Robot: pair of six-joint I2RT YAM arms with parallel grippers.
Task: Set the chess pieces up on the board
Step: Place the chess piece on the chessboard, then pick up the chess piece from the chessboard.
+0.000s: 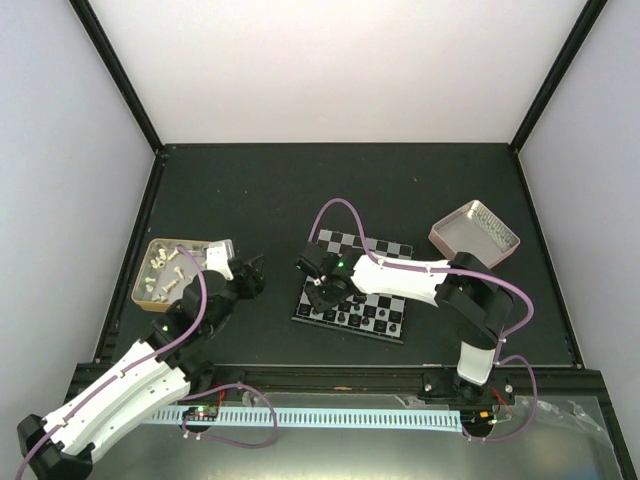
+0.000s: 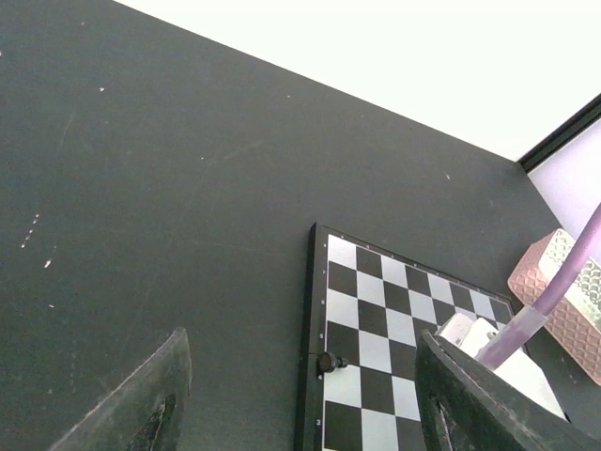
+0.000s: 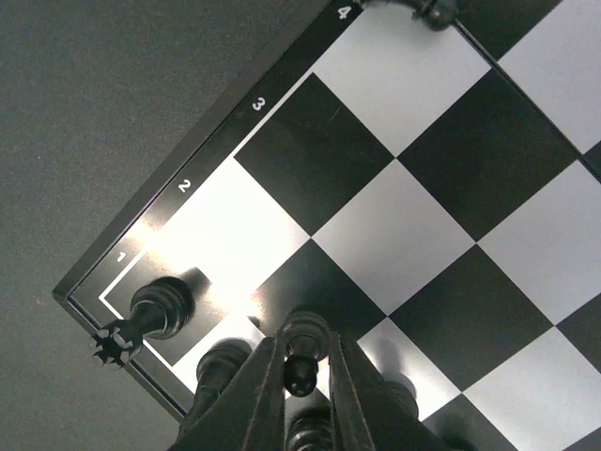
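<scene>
The board (image 1: 386, 247) lies mid-table, with several black chess pieces (image 1: 362, 317) along its near rows. My right gripper (image 1: 322, 290) hangs over the board's near left corner. In the right wrist view its fingers (image 3: 263, 395) stand slightly open on either side of a black pawn (image 3: 305, 343) standing on a dark square of the board (image 3: 423, 188). A rook (image 3: 155, 310) stands on the corner square. One small black piece (image 2: 331, 362) lies tipped at the board's left edge. My left gripper (image 2: 300, 404) is open and empty, left of the board (image 2: 376, 310).
A tan wooden-rimmed tray (image 1: 140, 285) at the left holds several pale pieces (image 1: 165, 268), just behind the left arm. A pink-rimmed metal tray (image 1: 475, 232) sits tilted at the back right of the board. Dark table surface surrounds the board.
</scene>
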